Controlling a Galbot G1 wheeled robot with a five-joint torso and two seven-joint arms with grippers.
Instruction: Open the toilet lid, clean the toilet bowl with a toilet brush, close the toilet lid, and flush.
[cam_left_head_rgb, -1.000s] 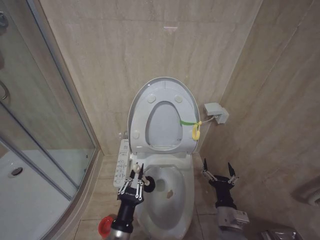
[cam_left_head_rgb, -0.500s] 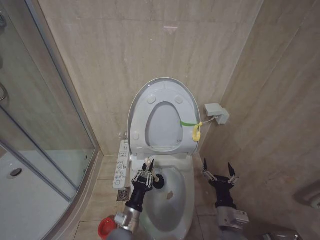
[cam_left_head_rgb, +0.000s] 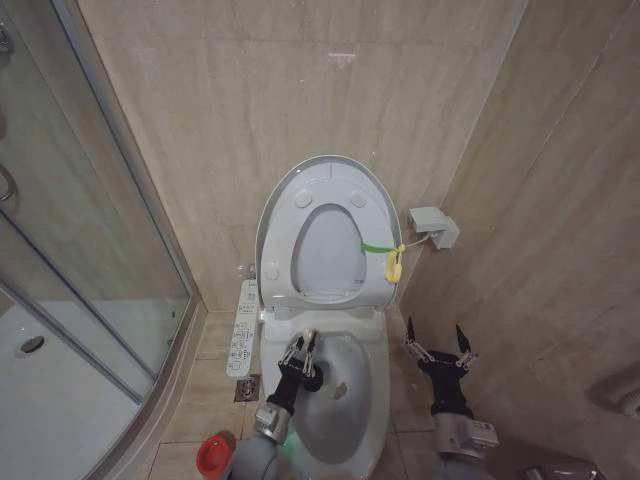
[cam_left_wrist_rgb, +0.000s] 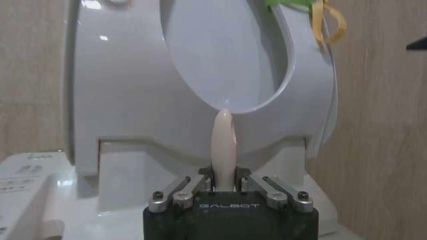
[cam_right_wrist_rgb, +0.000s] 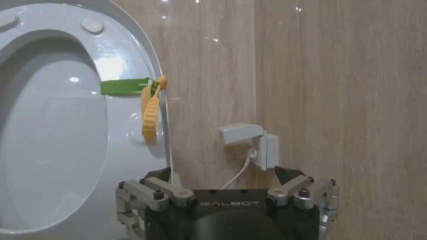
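Observation:
The toilet lid (cam_left_head_rgb: 325, 250) stands raised against the wall, with the seat ring (cam_left_head_rgb: 298, 205) up in front of it and a yellow-green tag (cam_left_head_rgb: 390, 262) at its right edge. Below lies the open toilet bowl (cam_left_head_rgb: 350, 405). My left gripper (cam_left_head_rgb: 303, 350) hangs over the bowl's rear left part, shut on the toilet brush (cam_left_head_rgb: 312, 380), whose dark head points down into the bowl. In the left wrist view the pale handle (cam_left_wrist_rgb: 223, 142) sticks up between the shut fingers (cam_left_wrist_rgb: 183, 187). My right gripper (cam_left_head_rgb: 437, 345) waits open, right of the bowl.
A white button panel (cam_left_head_rgb: 243, 325) runs along the bowl's left side. The red brush holder (cam_left_head_rgb: 212, 455) sits on the floor at the lower left. A glass shower screen (cam_left_head_rgb: 90, 250) closes off the left. A white wall box (cam_left_head_rgb: 432, 225) with a cord hangs right of the lid.
My left gripper has carried the brush rightward, from the bowl's left rim to over its rear part. The right arm has stayed still.

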